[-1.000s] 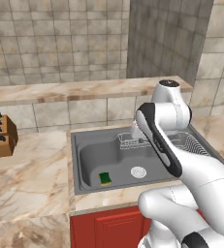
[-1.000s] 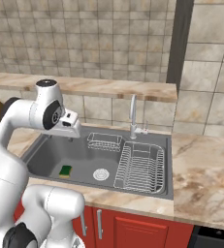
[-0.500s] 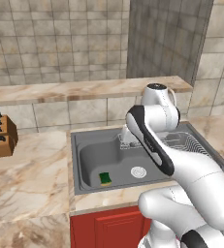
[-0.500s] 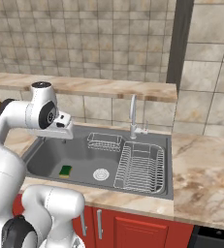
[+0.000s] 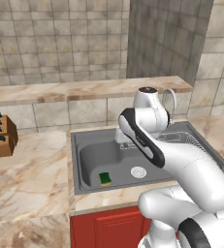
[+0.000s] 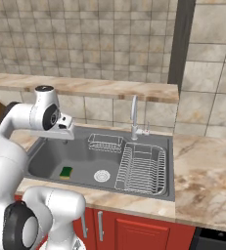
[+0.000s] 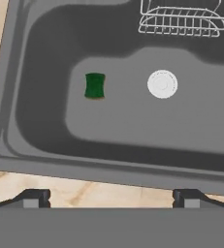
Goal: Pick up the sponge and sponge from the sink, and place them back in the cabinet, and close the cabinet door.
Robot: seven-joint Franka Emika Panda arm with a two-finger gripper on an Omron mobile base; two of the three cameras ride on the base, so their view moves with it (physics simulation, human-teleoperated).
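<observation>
my gripper: the two dark finger tips stand spread wide with nothing between them; in the hand view they sit over the near rim of the basin and the marble edge beside it.
my hand: it hangs above the left part of the basin, looking down into it; in the right base view the white hand block is over the basin's left rim.
sink: a grey metal rectangular basin, set in a beige marbled stone counter, also seen from the sides.
sponge: one small rectangular green-topped sponge with a yellow layer lies flat on the basin floor, near the front left corner. it is apart from my finger tips and untouched.
drain: a round white drain sits beside the sponge on the basin floor, apart from it.
wire rack: a small white wire rack hangs at the far wall of the basin.
draining board: a larger wire dish rack rests on the right part of the sink.
faucet: a thin curved silver faucet stands behind the basin.
knife block: a brown wooden knife block stands on the counter, well apart to the left.
below: red panelled cabinet fronts under the counter.
</observation>
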